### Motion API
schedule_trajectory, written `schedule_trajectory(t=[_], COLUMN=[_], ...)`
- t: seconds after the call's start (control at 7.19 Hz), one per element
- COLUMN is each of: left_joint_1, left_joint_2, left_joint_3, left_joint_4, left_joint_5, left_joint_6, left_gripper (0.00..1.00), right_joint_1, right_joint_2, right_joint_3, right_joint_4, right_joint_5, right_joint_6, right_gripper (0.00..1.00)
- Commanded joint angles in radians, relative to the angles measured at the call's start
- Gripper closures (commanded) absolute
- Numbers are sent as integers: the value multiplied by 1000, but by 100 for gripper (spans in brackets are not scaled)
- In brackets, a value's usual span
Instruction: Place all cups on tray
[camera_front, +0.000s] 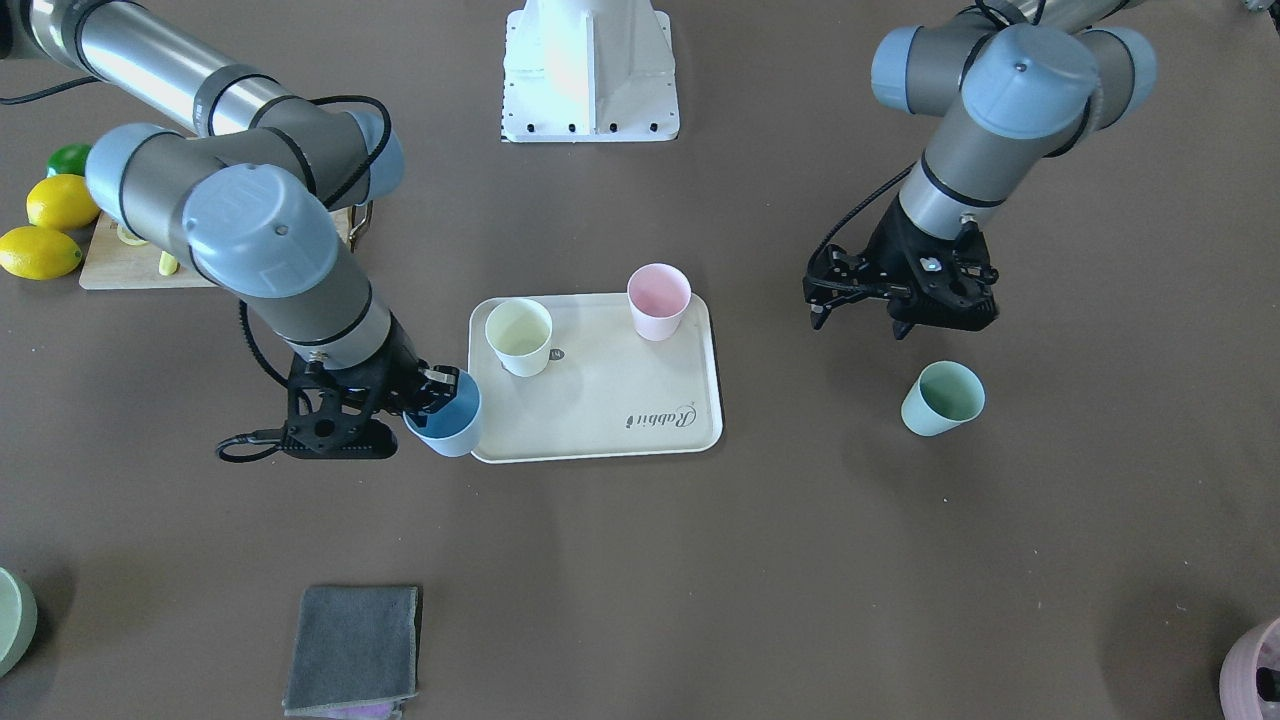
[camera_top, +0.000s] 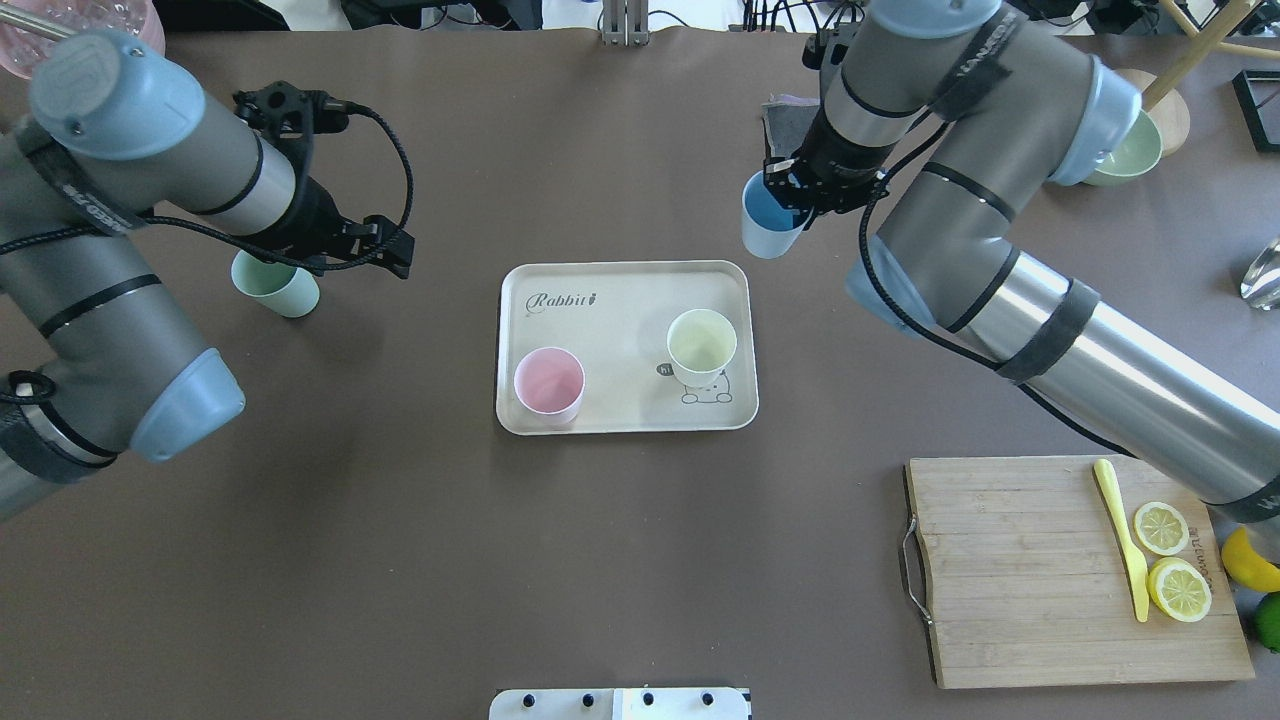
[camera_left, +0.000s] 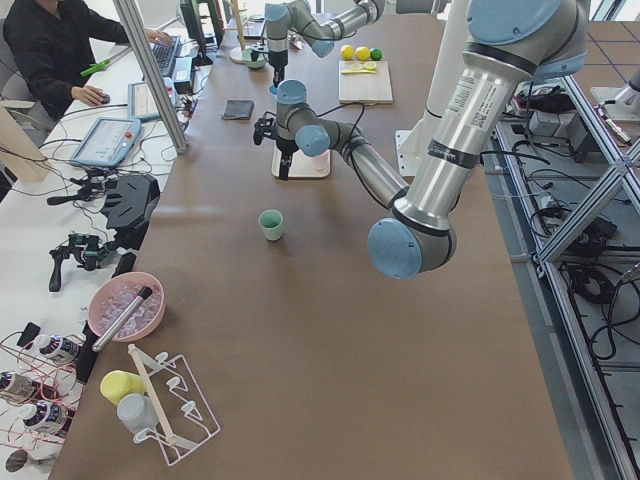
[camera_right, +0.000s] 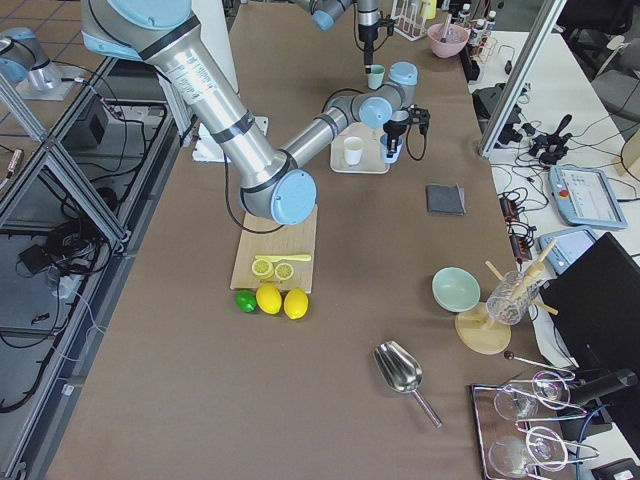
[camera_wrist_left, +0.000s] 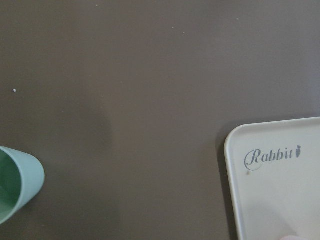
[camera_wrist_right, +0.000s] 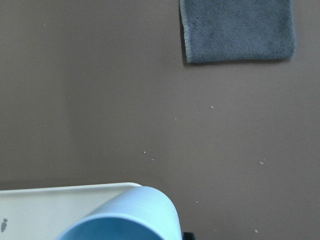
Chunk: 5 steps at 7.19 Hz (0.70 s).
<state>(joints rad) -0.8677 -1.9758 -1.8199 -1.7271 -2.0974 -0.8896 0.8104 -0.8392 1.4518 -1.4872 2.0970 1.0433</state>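
- At tray (camera_front: 600, 405) corner, right gripper (camera_front: 440, 393) clamps blue cup (camera_front: 450, 425).
- Pink cup (camera_front: 658, 300) and yellow cup (camera_front: 519, 337) stand on tray; script side is open.
- Mint cup (camera_front: 942, 398) is off tray, near left gripper (camera_front: 905, 325); its opening faces up.

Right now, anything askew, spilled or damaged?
Nothing spilled, tipped or damaged. Pink cup and yellow cup stand upright on the tray; blue cup is in the right gripper at its corner; mint green cup stands off-tray.
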Motion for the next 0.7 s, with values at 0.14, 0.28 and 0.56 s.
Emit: schedule_trajectory(t=[0.14, 0.28, 0.56], left_joint_1=[-91, -114, -125], left_joint_2=[54, 55, 57], left_joint_3=[0, 13, 56], left_joint_4=[6, 6, -5], left_joint_5=[-24, -24, -23], left_joint_6=[141, 177, 214], left_gripper=[3, 3, 3], right_joint_1=[-88, -102, -120], right_joint_2=[18, 20, 23], right_joint_3=[-76, -76, -76], right_joint_4=[119, 119, 120], right_joint_5=[-43, -43, -54], right_joint_6=[119, 119, 119], right_gripper=[100, 100, 68])
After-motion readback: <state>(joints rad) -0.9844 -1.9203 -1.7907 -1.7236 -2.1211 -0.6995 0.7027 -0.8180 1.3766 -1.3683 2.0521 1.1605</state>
